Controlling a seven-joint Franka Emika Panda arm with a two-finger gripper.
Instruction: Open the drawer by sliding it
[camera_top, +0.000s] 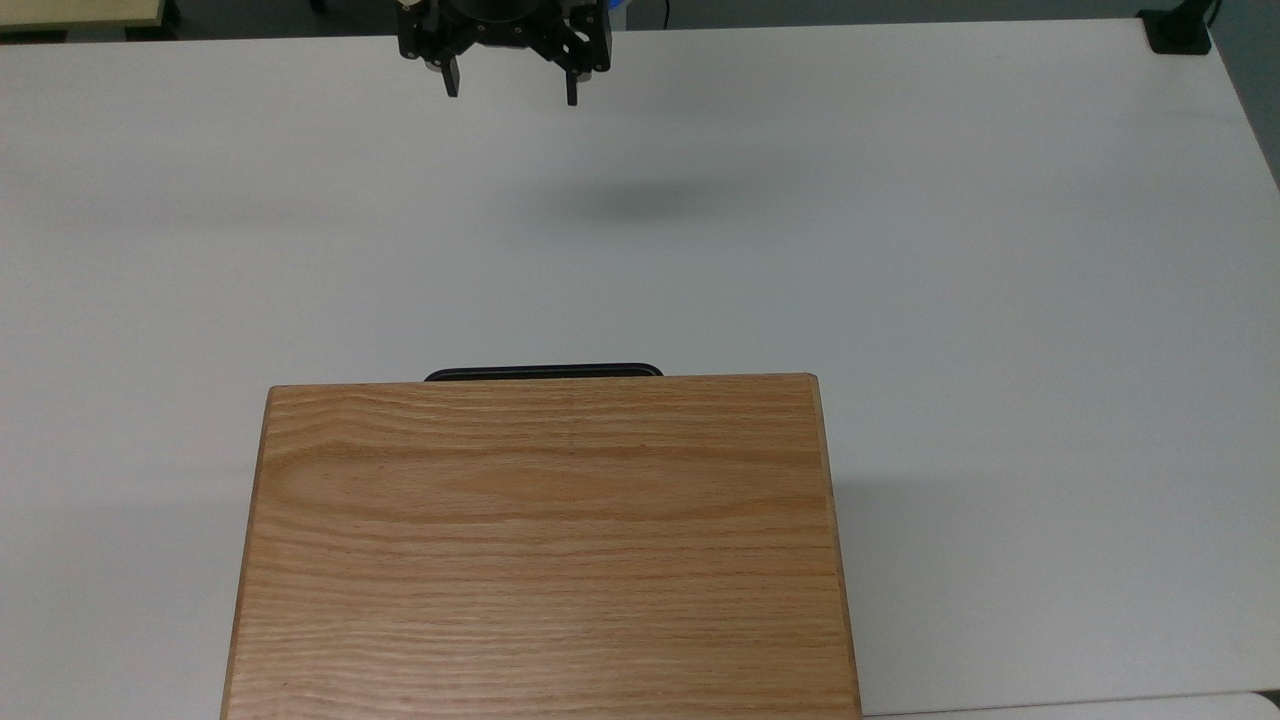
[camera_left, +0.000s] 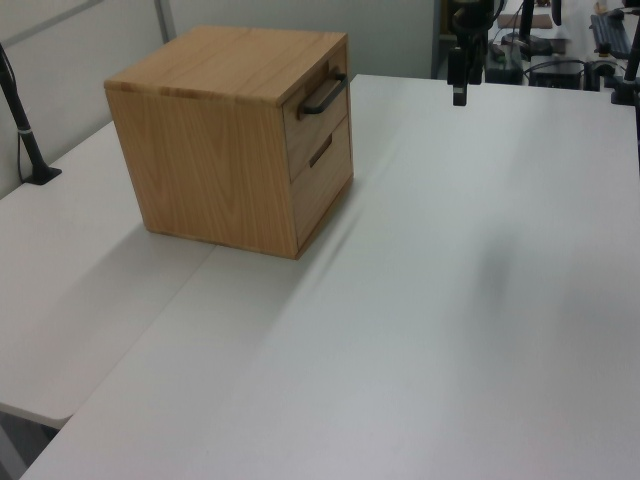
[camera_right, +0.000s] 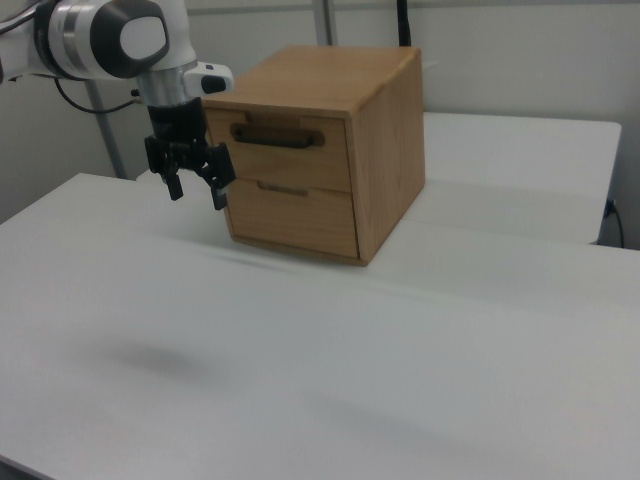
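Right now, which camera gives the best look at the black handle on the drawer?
The right view: it faces the box front, so the handle shows at full length across the drawer. The left view shows it from the side, foreshortened. The top view shows a thin black edge of it past the box top.

The arm (camera_right: 100, 35) is glossy white, built of rounded segments, with a grey ring band and a dark grey oval patch around a white round cap at the joint. Below it a short white wrist block carries a small dark mark. The gripper (camera_right: 196, 187) is matte black, an angular body branching into two slim black fingers (camera_top: 451, 78) with squared tips, the jaws standing apart.
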